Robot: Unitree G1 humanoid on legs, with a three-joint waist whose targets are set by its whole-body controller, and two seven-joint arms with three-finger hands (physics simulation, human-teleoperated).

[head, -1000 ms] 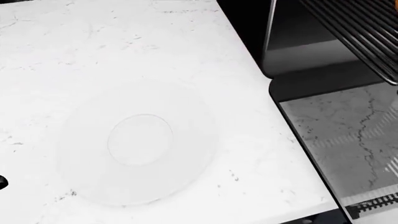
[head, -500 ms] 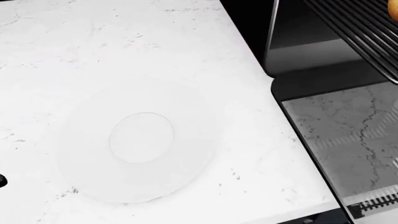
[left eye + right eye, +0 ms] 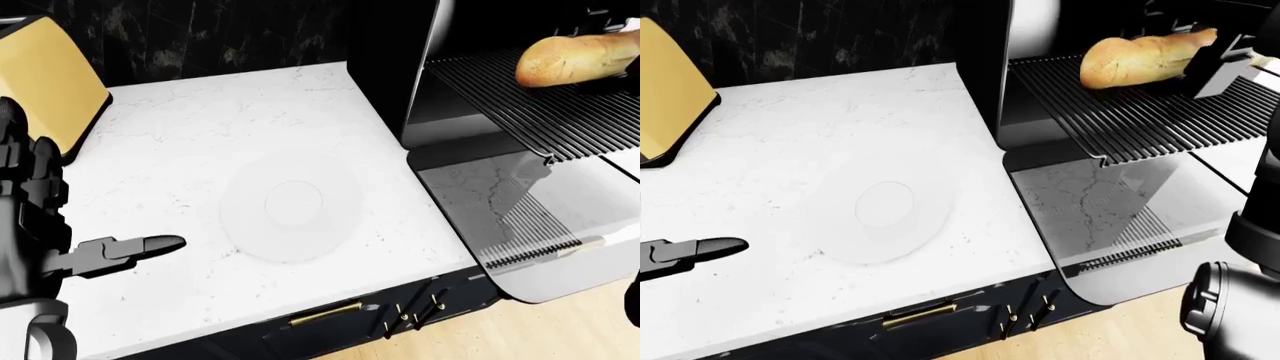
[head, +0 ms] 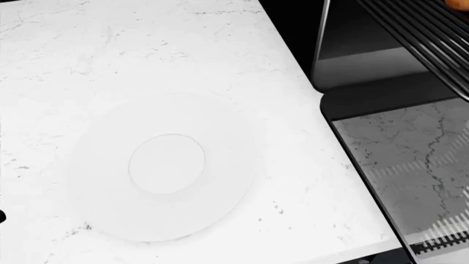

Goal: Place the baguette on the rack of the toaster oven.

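White counter point(image 3: 200, 150) carries an empty white plate point(image 3: 290, 206). Toaster oven point(image 3: 1020, 90) at right stands with its door down point(image 3: 1110, 217). Baguette point(image 3: 1135, 56) lies on the pulled-out rack point(image 3: 1140, 112). Right hand point(image 3: 1220, 56) is at the loaf's far end; grip cannot be determined. Left hand point(image 3: 100, 251) hovers over the counter, fingers extended, empty.

golden baguette point(image 3: 1135, 58) lying flat on pulled-out rack point(image 3: 1120, 109); toaster oven point(image 3: 480, 142) door open
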